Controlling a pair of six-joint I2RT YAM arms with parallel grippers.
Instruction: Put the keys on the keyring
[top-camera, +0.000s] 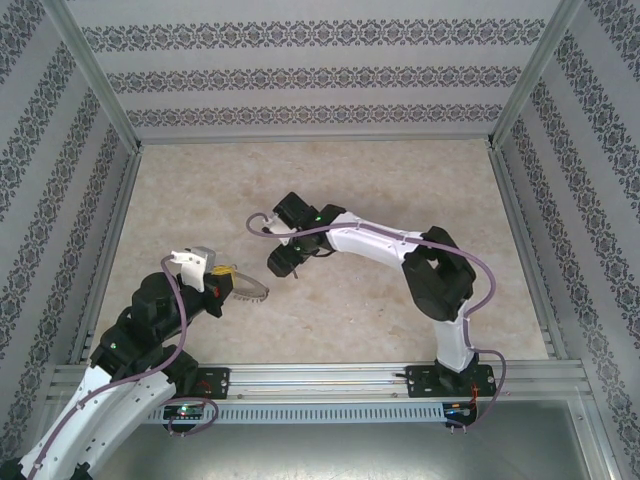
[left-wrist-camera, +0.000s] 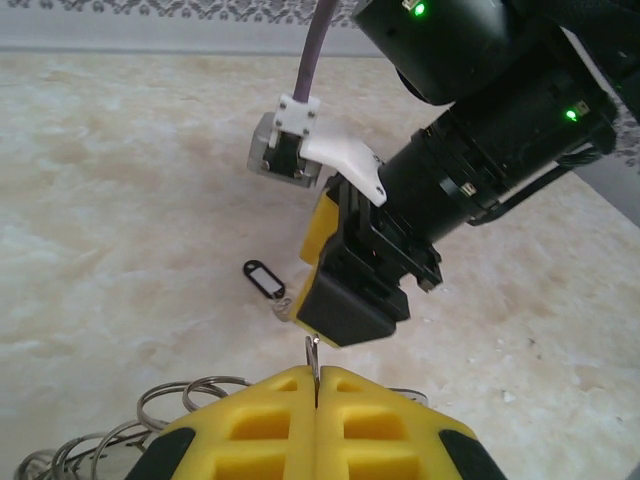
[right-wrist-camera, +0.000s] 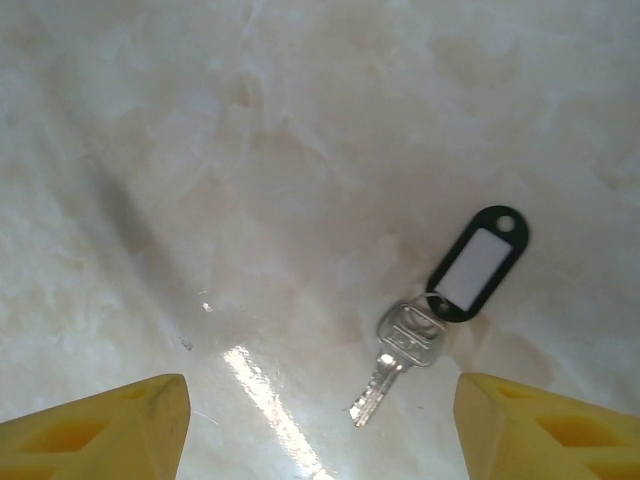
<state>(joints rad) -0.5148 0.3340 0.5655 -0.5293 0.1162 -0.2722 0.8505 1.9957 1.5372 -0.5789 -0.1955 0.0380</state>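
**Left tool** (top-camera: 226, 278): yellow-padded two-finger tool on a black and white arm, at the near left of the worktop. It is clenched. In the left wrist view the two yellow pads (left-wrist-camera: 250, 425) are pressed flat together, with a thin sliver of metal standing up from the seam between them. It is grasping the keyring.

**Keyring** (top-camera: 250, 290): large flat grey metal ring, held at its edge and projecting from the left tool toward the middle of the worktop. Its fringe of silvery wire loops (left-wrist-camera: 150, 397) spills out beside the left pad.

**Right tool** (right-wrist-camera: 320, 430): the same yellow-padded kind. It is released, with its fingertips wide apart and bare worktop between them. It hangs over the middle of the worktop, pointing down, near the keyring.

**Key** (right-wrist-camera: 398, 350): small silver metal key joined to a black oval plastic tag (right-wrist-camera: 478, 262) with a white label window. It lies flat on the worktop, just beyond the right tool's open fingertips and untouched by them.

**Worktop** (top-camera: 400, 180): pale beige surface with a marbled pattern, glossy in places.

**Enclosure walls** (top-camera: 300, 80): white panels with dark ornamental bands in an aluminium frame.
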